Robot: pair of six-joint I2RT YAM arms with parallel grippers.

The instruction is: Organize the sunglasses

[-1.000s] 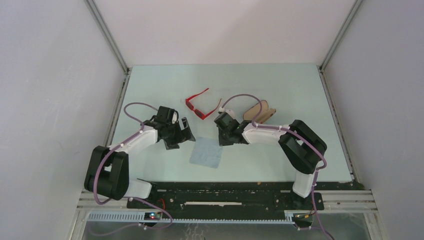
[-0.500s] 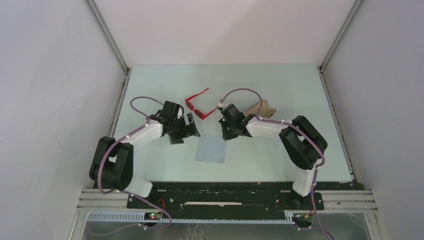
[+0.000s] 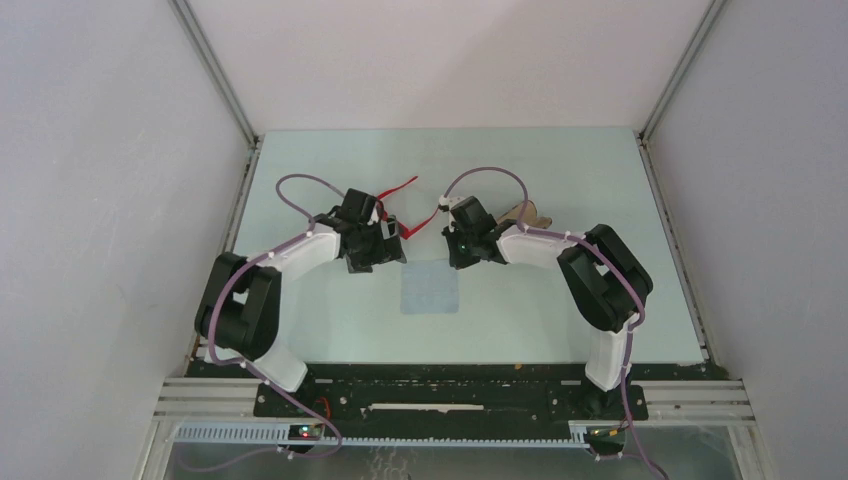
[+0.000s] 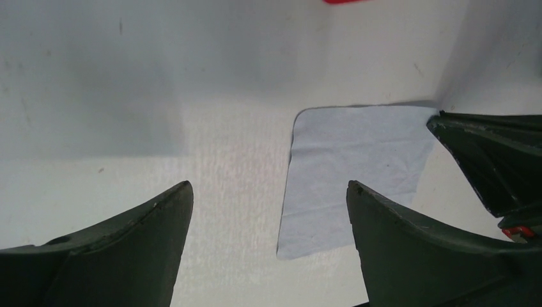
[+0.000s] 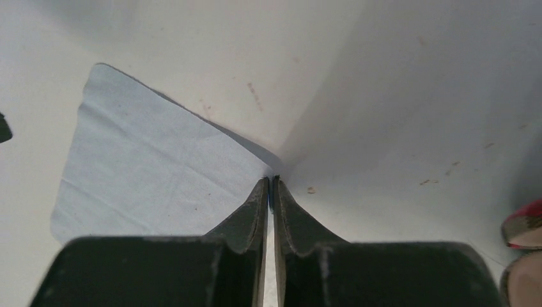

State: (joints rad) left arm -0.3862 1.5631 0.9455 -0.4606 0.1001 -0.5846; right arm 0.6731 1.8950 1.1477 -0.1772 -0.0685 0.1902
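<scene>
The red sunglasses (image 3: 404, 187) lie at the middle back of the table, partly hidden behind my left gripper (image 3: 383, 254); a red sliver (image 4: 342, 1) shows at the top of the left wrist view. My left gripper (image 4: 268, 185) hangs open over the table beside the pale blue cloth's (image 4: 358, 166) left edge, nothing between its fingers. My right gripper (image 5: 273, 180) is pinched shut on the far right corner of the cloth (image 5: 153, 173), which lies flat (image 3: 430, 292).
A brown case (image 3: 522, 212) lies behind the right arm, mostly hidden. White walls and metal rails (image 3: 245, 190) bound the table on the left, back and right.
Both grippers moved toward the back and to the right. The right gripper dragged the cloth a little right and back. The left gripper now covers part of the sunglasses.
</scene>
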